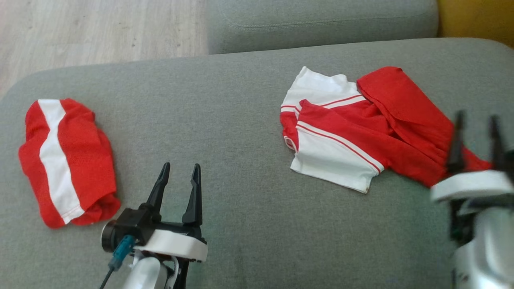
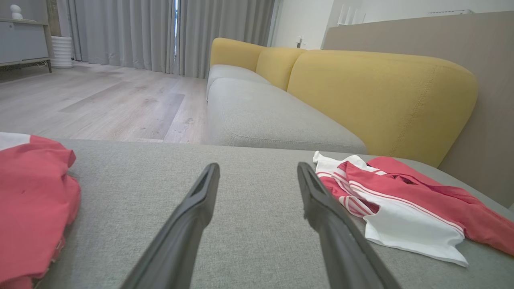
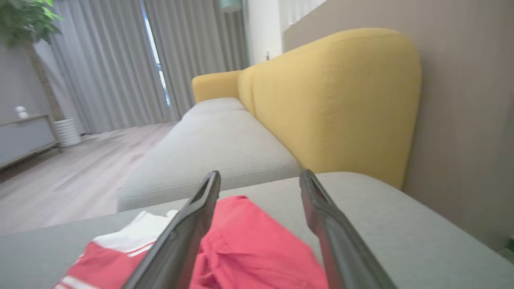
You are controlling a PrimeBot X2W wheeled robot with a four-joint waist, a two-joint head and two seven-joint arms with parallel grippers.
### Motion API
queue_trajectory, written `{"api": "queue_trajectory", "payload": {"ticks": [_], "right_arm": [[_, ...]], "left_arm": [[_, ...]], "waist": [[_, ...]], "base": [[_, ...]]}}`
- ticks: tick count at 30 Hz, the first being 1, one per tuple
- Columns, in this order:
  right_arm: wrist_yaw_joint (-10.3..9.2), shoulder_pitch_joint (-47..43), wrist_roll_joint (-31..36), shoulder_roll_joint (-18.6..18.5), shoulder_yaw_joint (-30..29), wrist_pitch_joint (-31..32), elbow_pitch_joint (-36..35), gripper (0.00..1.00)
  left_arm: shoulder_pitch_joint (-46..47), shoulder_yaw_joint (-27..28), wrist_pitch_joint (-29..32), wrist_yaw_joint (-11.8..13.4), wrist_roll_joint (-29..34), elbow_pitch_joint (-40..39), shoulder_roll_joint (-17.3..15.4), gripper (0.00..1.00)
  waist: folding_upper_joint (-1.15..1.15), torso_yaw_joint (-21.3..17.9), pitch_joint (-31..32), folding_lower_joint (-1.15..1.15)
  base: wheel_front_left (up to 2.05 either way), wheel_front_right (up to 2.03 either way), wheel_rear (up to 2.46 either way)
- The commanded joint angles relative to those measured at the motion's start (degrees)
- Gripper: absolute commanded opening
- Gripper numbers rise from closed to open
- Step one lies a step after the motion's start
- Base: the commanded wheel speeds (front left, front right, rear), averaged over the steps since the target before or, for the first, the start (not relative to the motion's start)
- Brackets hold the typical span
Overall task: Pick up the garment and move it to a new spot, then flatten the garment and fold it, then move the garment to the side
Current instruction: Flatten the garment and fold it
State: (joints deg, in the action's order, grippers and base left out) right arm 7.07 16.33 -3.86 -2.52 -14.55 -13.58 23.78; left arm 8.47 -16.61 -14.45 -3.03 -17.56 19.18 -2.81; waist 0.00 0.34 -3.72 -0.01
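A red and white garment lies loosely crumpled on the right half of the grey cushion, one white sleeve spread toward the front. My right gripper stands open just above its red right end, nothing between the fingers; the right wrist view shows the red cloth lying below the open gripper. My left gripper is open over bare cushion between the two garments, and the left wrist view has the garment to the right of the gripper.
A second red garment with a white stripe lies bundled at the cushion's left end, also at the left in the left wrist view. Beyond are another grey seat, yellow backrests and wood floor.
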Motion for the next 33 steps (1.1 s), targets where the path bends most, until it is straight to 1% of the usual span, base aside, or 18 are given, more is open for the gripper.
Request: {"api": "queue_trajectory", "payload": {"ticks": [1, 3, 6, 13, 21, 23, 26, 30, 33], "right_arm": [[0.42, -1.15, -0.92, -0.35, 3.20, -0.77, -2.65, 1.00], [0.42, -3.60, -3.22, -0.35, 7.22, -1.08, -4.57, 1.00], [0.42, -6.76, -4.77, -0.35, 10.33, -1.26, -5.52, 1.00], [0.42, -8.40, -6.46, -0.35, 13.13, -1.39, -6.30, 1.00], [0.42, -6.95, -5.16, -0.35, 14.43, -1.40, -6.63, 1.00], [0.42, -6.48, -4.34, -0.35, 13.55, -0.81, -5.40, 1.00], [0.42, -5.55, -3.95, -0.35, 10.62, 0.88, -2.38, 1.00], [0.42, -3.33, -2.69, -0.35, 7.47, 1.47, 2.03, 1.00], [0.42, -0.91, -2.03, -0.35, 2.43, 1.25, 5.88, 1.00]], "left_arm": [[1.27, 2.15, -0.55, 0.17, 0.36, -2.06, -0.07, 1.00], [1.23, 2.33, -0.55, 0.11, 0.40, -2.30, -0.07, 1.00], [1.14, 2.46, -0.55, 0.11, 0.39, -2.66, -0.07, 1.00], [1.20, 2.44, -0.55, -0.06, 0.65, -3.07, -0.07, 1.00], [1.94, 2.19, -0.55, -0.10, 0.57, -2.89, -0.07, 1.00], [2.11, 2.03, -0.55, -0.16, 0.52, -2.80, -0.07, 1.00], [2.36, 1.90, -0.55, -0.06, 0.23, -2.80, -0.07, 1.00], [2.53, 1.67, -0.55, -0.04, 0.12, -2.66, -0.07, 1.00], [2.77, 1.40, -0.55, -0.08, 0.06, -2.42, -0.07, 1.00]], "waist": [[0.00, -0.24, -0.01, 0.01], [0.00, -0.48, -0.09, 0.01], [0.00, -0.72, -0.22, 0.01], [0.00, -0.66, -0.71, 0.01], [0.00, 1.02, -1.82, 0.01], [0.00, 1.68, -2.24, 0.01], [0.00, 2.66, -2.75, 0.01], [0.00, 3.46, -3.51, 0.01], [0.00, 3.89, -3.83, 0.01]], "base": [[0.00, 0.00, 0.00], [0.00, 0.00, 0.00], [0.00, 0.00, 0.00], [0.00, 0.00, 0.00], [0.00, 0.00, 0.00], [0.00, 0.00, 0.00], [0.00, 0.00, 0.00], [0.00, 0.00, 0.00], [0.00, 0.00, 0.00]]}}
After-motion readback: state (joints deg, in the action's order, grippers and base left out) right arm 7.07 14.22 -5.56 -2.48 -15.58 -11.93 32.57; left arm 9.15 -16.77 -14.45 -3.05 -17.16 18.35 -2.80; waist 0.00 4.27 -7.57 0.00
